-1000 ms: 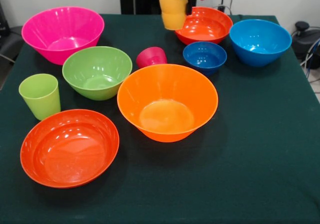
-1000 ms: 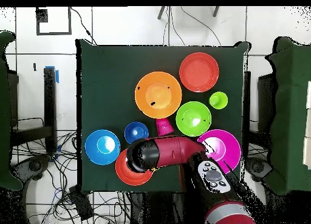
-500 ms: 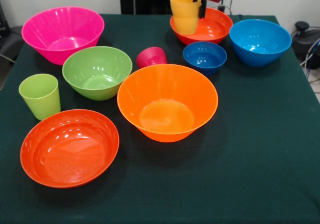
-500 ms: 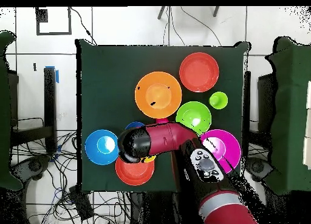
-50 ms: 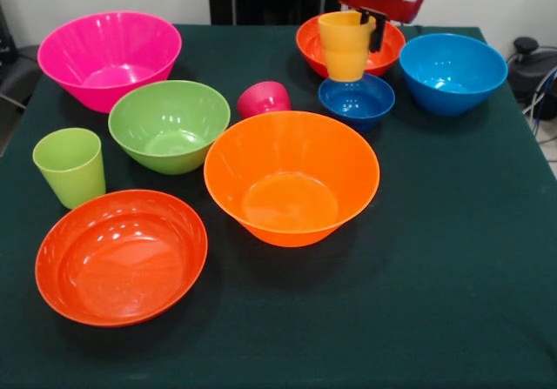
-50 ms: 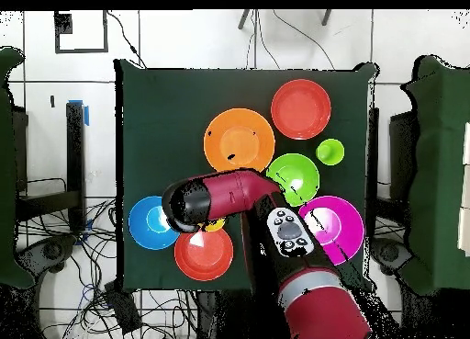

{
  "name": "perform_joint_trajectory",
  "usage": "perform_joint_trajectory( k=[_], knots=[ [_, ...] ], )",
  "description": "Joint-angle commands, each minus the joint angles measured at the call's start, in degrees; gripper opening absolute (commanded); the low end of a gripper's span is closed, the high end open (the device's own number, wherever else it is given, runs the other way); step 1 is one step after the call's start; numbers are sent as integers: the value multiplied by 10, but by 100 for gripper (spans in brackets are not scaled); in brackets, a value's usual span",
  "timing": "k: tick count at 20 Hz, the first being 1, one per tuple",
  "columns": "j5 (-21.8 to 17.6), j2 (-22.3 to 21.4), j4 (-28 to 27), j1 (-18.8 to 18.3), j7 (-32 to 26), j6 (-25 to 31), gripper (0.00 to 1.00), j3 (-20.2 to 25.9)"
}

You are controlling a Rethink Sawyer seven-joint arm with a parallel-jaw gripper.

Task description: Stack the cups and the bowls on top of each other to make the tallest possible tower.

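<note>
Yellow-orange cup (image 5: 345, 45) hangs in the air, clamped in the end effector (image 5: 367, 25), one black finger (image 5: 378, 30) on its rim. Cup sits just below and left of the red end effector body in the front view, above the small dark blue bowl (image 5: 356, 99), in front of a red-orange bowl (image 5: 389, 45). Light blue bowl (image 5: 452, 71) right of it. Red-pink cup (image 5: 264, 98) on its side on the surface (image 5: 452, 258) between green bowl (image 5: 169, 124) and big orange bowl (image 5: 291, 177). Lime green cup (image 5: 70, 166) upright, far left. No tower.
</note>
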Motion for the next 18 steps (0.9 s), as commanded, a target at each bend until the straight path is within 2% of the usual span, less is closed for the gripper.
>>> perform_joint_trajectory(
  k=[1, 7, 14, 18],
  knots=[
    [-36, 43, -85, 14, -61, 9, 0, 18],
    [-32, 57, -115, -3, -92, 26, 0, 28],
    [-47, 72, -186, 12, -107, 58, 0, 20],
    [-39, 95, -225, 9, -131, 88, 0, 33]
  ],
)
